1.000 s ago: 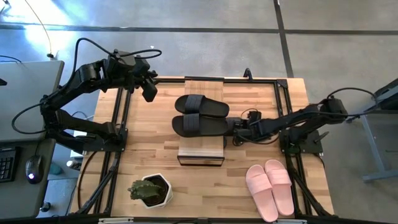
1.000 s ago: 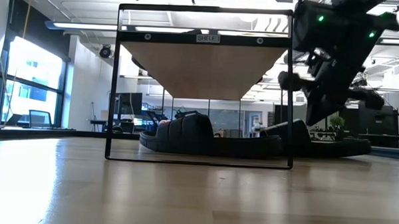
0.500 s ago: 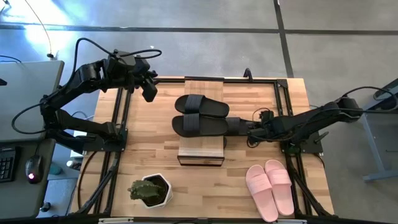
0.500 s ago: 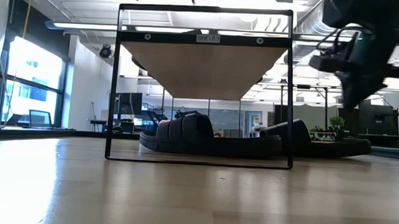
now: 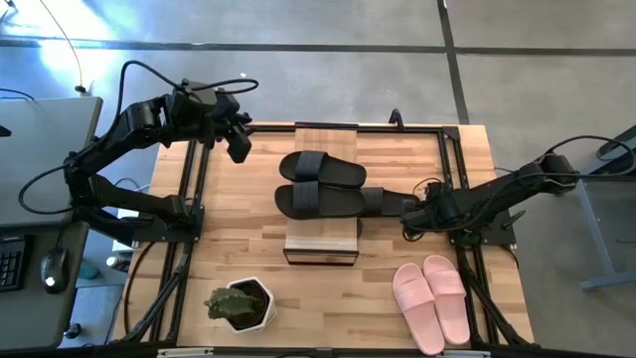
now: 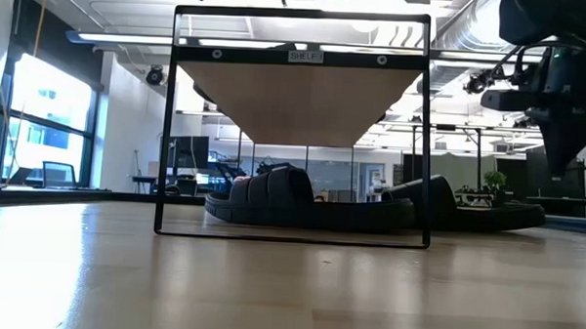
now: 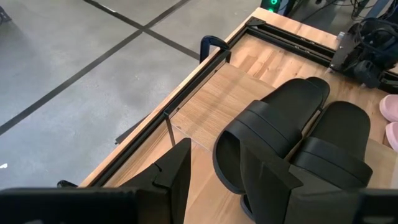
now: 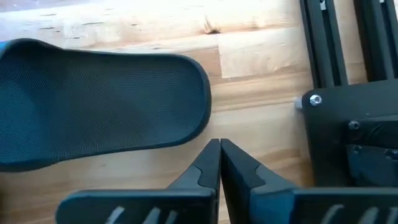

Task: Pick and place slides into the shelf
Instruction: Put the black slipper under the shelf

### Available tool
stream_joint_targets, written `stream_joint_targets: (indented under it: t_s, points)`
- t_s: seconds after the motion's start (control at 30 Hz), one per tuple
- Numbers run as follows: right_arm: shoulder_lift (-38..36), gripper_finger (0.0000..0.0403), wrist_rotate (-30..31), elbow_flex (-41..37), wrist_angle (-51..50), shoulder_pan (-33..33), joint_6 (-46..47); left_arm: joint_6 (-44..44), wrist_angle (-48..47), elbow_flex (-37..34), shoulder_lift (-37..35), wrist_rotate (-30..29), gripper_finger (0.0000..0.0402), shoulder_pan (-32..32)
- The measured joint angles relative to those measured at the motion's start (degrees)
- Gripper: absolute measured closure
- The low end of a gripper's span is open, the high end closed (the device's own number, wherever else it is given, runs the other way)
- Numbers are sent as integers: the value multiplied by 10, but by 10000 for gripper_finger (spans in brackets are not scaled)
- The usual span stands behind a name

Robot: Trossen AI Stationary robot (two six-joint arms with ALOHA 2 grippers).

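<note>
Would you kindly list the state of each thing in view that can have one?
Black slides: two side by side on the shelf's top plank, heels overhanging toward the right arm.
Third black slide: flat on the table, ungripped.
Pink slides: a pair flat on the table, not yet placed.
Shelf: upright.
Potted plant: upright.
Right pincer: shut, empty, beside the third slide's heel.
Left pincer: open, empty, raised beside the shelf.
</note>
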Motion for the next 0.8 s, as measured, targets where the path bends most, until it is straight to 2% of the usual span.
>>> stream_joint_targets:
  t_s: [0.13,0.3,0.8]
  points:
    - [0,403,-7,-15,29,0,-2,0,0,0,0,0,279,0]
    - [0,403,-32,-84,157,1,-12,0,0,0,0,0,279,0]
    - [1,403,-5,-97,141,10,40,0,0,0,0,0,279,0]
